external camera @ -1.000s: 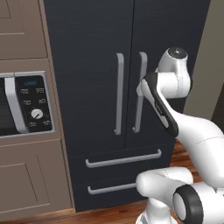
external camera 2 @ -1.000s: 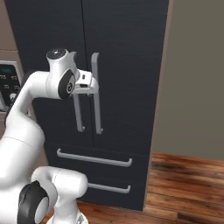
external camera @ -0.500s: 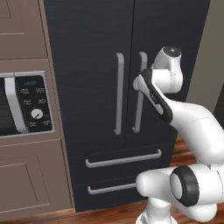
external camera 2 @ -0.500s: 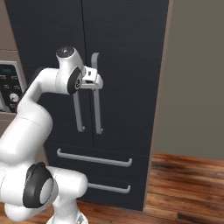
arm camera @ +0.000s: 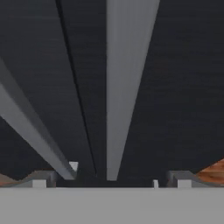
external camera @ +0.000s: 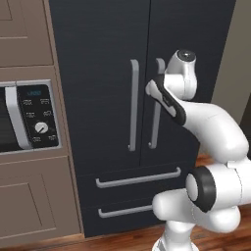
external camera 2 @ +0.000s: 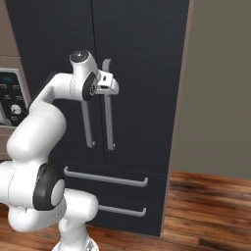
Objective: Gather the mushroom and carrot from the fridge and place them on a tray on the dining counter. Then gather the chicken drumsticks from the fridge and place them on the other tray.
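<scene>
Hand view showed the spread-open gripper (arm camera: 111,181) empty, straddling the tall black fridge's (arm camera: 183,87) grey right-door handle (arm camera: 124,87).

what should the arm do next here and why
Probably ease the open tool forward until its jaws straddle the right door handle, then close. The fridge doors are shut, and in the hand view that handle runs up the middle between the spread fingertips, so it looks nearly lined up.
</scene>
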Motion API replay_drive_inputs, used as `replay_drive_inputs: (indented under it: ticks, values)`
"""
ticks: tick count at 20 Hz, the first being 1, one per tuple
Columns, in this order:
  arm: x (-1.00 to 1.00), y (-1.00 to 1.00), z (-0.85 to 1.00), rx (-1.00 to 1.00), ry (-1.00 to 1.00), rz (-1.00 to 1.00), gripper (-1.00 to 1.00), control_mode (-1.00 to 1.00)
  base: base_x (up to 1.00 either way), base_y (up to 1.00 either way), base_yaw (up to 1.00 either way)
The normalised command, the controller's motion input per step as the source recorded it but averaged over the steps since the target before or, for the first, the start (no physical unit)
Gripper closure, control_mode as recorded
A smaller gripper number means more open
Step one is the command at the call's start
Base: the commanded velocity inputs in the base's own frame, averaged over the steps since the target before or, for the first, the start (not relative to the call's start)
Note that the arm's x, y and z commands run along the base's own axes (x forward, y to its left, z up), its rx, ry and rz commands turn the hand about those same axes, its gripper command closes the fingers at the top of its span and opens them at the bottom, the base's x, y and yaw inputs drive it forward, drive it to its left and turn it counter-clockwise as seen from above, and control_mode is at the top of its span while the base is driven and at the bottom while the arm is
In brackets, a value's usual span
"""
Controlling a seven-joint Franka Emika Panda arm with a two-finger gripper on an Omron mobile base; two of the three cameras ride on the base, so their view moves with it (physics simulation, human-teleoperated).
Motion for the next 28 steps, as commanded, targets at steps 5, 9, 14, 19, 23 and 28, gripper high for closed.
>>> replay_drive_inputs:
  ticks: [5,9,14,19,23,28]
  values:
    - [0.27,-0.10,0.00,0.00,-0.06,-0.03,-1.00,-1.00,0.00,0.00,0.00]
    - [0.25,-0.09,0.00,0.00,-0.06,-0.01,-1.00,-1.00,0.00,0.00,0.00]
    - [0.43,-0.01,0.00,0.00,-0.02,0.00,-1.00,-1.00,0.00,0.00,0.00]
    - [0.54,0.00,0.00,0.00,0.00,0.00,-1.00,-1.00,0.00,0.00,0.00]
    - [0.51,0.00,0.00,0.00,0.00,0.00,-1.00,-1.00,0.00,0.00,0.00]
    - [0.54,0.00,-0.02,0.00,0.00,0.00,1.00,-1.00,0.00,0.00,0.00]
